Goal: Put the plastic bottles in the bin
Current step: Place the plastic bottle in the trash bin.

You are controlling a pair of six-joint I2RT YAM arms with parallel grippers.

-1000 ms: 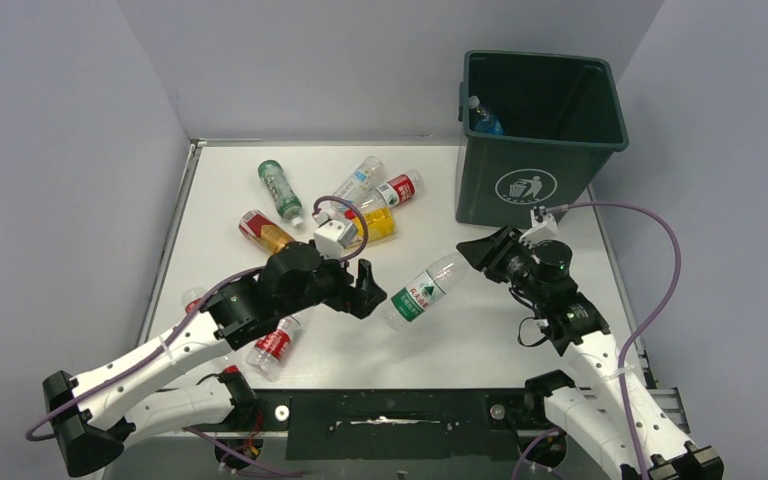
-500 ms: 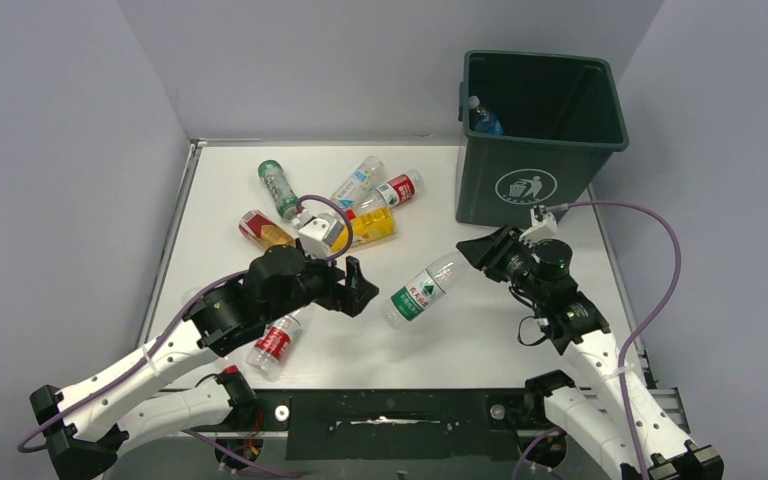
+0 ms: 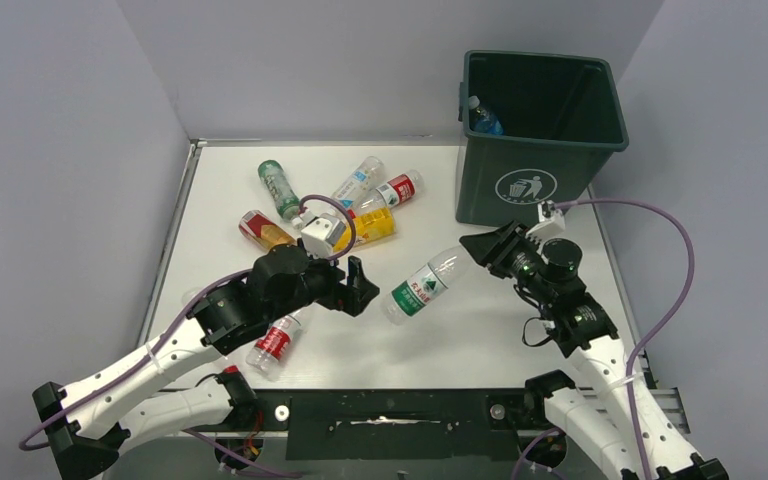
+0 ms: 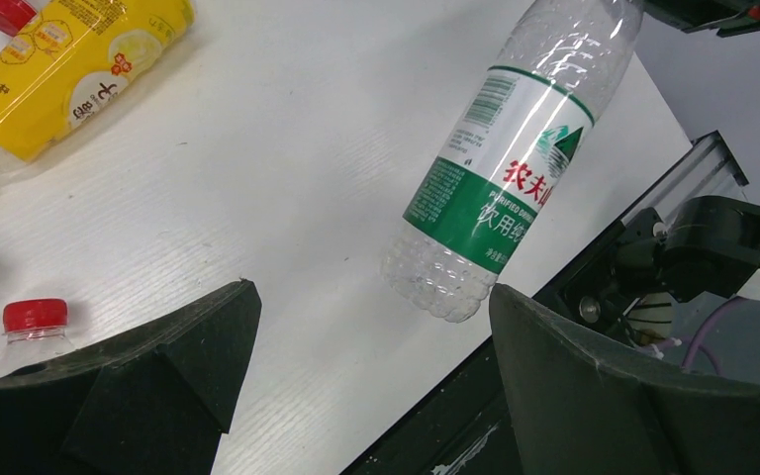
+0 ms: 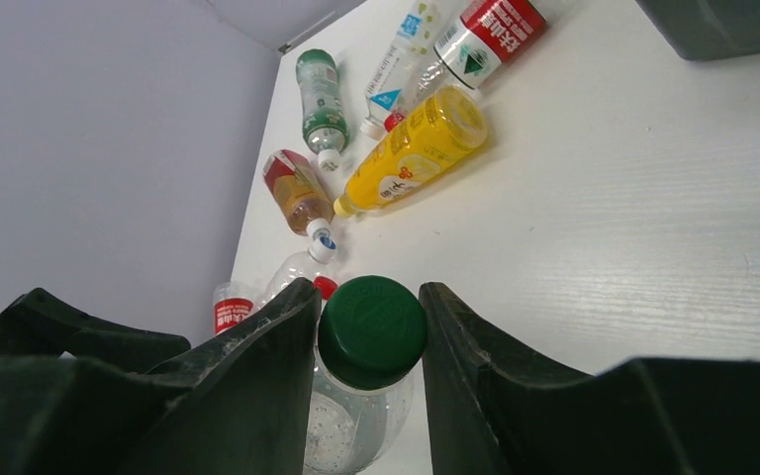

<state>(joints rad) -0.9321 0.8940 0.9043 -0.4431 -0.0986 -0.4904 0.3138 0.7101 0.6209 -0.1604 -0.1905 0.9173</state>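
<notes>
Bottle cap (image 5: 372, 332) (green) shows only from right wrist.

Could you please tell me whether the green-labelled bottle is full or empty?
Empty: the green-labelled bottle shows no liquid; its clear body is see-through.

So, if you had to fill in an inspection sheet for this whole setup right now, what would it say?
Surface: white table, flat.
Job's things: dark green bin upright at the far right, blue-label bottle inside it. The green-label bottle is in a gripper. The yellow bottle and several others lie in a far-left cluster, and a red-label bottle lies by the left arm.
Clutter: nothing seen.
Grippers: left gripper open and empty; right gripper shut on the green-label bottle at its cap end.
Cables: a purple cable loops from each wrist.
Surroundings: grey walls on three sides.
</notes>
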